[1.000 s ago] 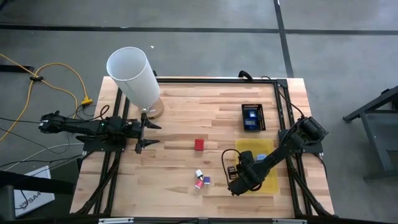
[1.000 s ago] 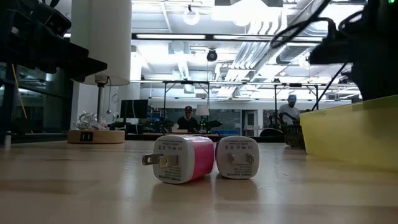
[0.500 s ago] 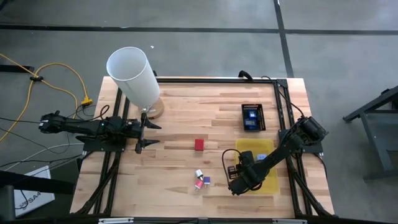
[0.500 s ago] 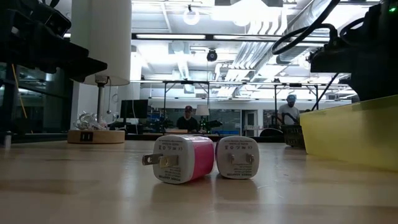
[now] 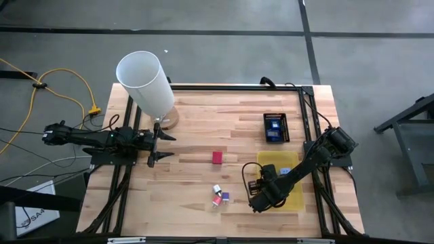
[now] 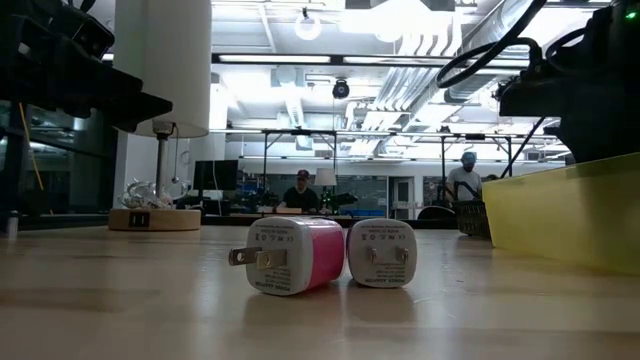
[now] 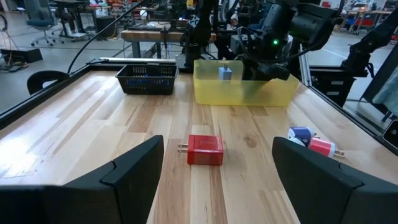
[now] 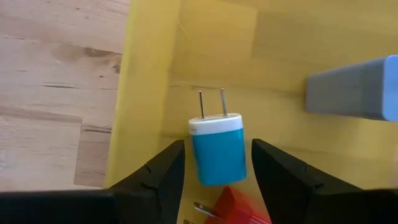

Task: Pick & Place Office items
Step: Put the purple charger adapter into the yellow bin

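High view: wooden bench (image 5: 196,115). Tall white cylinder (image 5: 144,83), 10 o'clock. Yellow tray (image 5: 294,193), 4 o'clock, holding a cyan charger (image 8: 217,154), a red piece (image 8: 233,205) and a blue block (image 7: 225,73). Black basket (image 5: 275,127), 2 o'clock. Left tool (image 5: 157,144), 9 o'clock, fingers spread wide, empty. Right tool (image 8: 216,171) over the tray, fingers parted either side of the cyan charger, whether touching it cannot be told. Red charger (image 5: 217,158), centre. Pink charger (image 6: 292,256) and white charger (image 6: 381,253) touching, 6 o'clock.
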